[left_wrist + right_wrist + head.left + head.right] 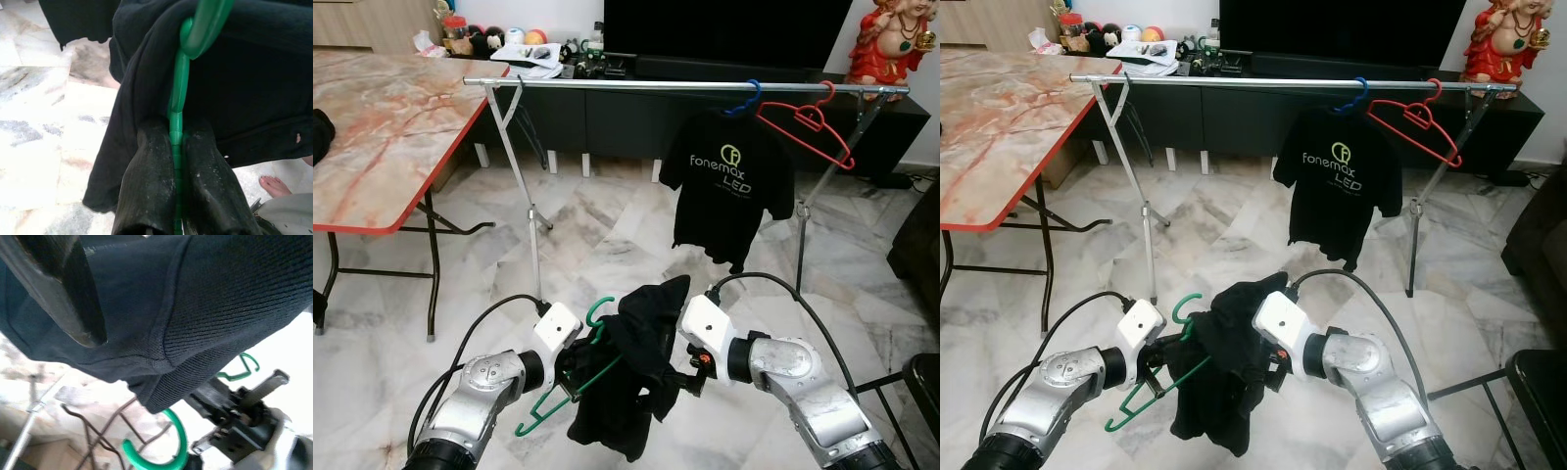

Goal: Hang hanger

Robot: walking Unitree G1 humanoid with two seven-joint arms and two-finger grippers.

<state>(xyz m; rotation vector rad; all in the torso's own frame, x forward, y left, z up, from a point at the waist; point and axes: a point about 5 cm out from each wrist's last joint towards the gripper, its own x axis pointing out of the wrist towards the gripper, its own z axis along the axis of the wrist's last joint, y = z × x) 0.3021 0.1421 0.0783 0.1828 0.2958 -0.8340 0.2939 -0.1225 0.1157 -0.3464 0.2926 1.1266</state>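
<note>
The left claw (176,196) is closed tight on the neck of a green hanger (570,384), its two black fingers (146,191) pressed against either side of the plastic stem just below the hook. A black garment (636,367) is draped over that hanger, low in front of the robot, well short of the silver clothes rail (685,86). The right claw (690,377) is buried in the garment's folds, so I cannot tell its state. On the rail hang a black printed T-shirt (729,186) on a blue hanger (744,101) and an empty red hanger (808,119). A marble-patterned worktop (382,117) stands to the left.
</note>
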